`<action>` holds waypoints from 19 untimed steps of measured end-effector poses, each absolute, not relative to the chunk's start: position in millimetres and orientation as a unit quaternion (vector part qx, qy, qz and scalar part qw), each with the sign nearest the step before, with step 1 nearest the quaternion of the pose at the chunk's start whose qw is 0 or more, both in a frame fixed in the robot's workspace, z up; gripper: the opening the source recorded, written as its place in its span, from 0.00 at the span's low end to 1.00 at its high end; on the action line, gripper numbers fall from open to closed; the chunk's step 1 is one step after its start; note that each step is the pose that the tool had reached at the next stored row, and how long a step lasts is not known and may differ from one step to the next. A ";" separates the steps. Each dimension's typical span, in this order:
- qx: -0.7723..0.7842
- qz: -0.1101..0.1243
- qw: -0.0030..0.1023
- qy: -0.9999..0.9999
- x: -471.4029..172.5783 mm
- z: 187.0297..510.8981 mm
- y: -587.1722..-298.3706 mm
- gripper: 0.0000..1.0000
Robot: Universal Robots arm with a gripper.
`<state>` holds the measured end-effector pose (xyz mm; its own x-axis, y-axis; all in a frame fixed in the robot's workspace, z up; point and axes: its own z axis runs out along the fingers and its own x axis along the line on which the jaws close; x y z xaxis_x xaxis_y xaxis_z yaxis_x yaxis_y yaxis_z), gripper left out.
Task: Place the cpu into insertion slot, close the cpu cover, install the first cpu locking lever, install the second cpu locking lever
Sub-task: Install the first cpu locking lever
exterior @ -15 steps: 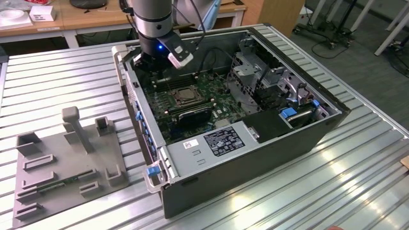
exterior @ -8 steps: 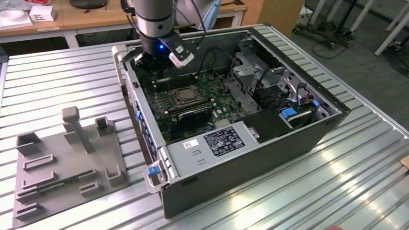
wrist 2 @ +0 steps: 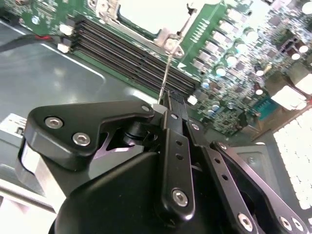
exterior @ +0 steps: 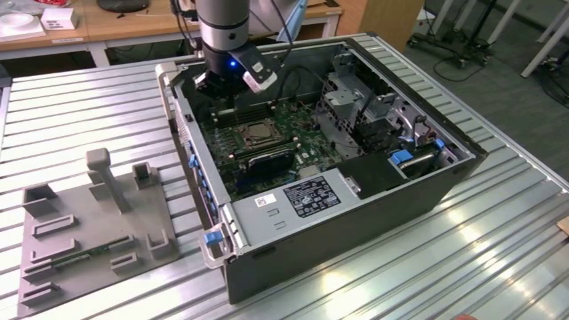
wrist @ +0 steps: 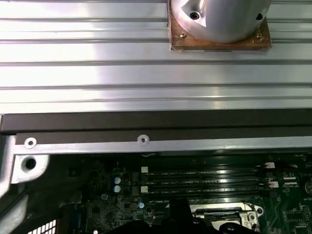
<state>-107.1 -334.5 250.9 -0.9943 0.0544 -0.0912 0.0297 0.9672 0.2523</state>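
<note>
At the lower left of the exterior view a grey fixture tray (exterior: 89,227) lies on the ribbed metal surface (exterior: 80,107). Just to its right lies the open computer case (exterior: 356,220), with the green motherboard (exterior: 298,123) inside. The arm (exterior: 222,27) stands at the upper middle, and the gripper (exterior: 220,100) hangs over the long black memory slots (wrist 2: 126,53), near the insertion slot (exterior: 255,131). In the second wrist view the cpu (wrist 2: 146,12) sits pale in that slot, with the cpu cover (wrist 2: 108,9) flat around it. The fingers (wrist 2: 170,117) are closed on the tip of a thin locking lever (wrist 2: 165,73), which stands up from the slot's corner. At the right end of the case are blue tabs (exterior: 402,157)
</note>
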 end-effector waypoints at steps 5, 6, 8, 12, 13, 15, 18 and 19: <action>0.021 0.126 0.049 0.991 -97.2 250.7 -334.3 0.11; 0.021 0.126 0.049 0.991 -97.1 250.6 -334.3 0.11; 0.021 0.126 0.049 0.991 -97.0 250.7 -334.3 0.11; 0.021 0.126 0.049 0.991 -95.9 249.5 -334.2 0.11; 0.021 0.126 0.049 0.991 -95.4 248.7 -334.3 0.11; 0.021 0.126 0.049 0.991 -94.3 246.5 -334.3 0.11; 0.021 0.126 0.049 0.991 -91.3 244.4 -334.2 0.11; 0.021 0.126 0.049 0.991 -89.8 243.7 -334.2 0.11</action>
<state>-89.8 -334.2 243.7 -0.9944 0.0544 -0.0911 0.0298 0.9672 0.2521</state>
